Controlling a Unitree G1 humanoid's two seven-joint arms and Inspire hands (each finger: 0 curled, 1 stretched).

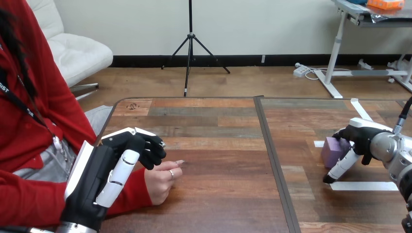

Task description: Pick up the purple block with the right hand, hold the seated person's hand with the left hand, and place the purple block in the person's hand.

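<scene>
The purple block is at the table's right, beside white tape marks. My right hand is on it: dark fingers curl over its far top edge and the white thumb runs along its near right side. I cannot tell whether the block is off the table. The person's hand rests on the table at the left in a loose fist. My left hand stands close beside and partly over it, on the wrist side. Whether the two touch I cannot tell.
A dark seam runs front to back down the middle of the wooden table. White tape strips lie near the block at the right. The person's red sleeve lies along the table's left edge.
</scene>
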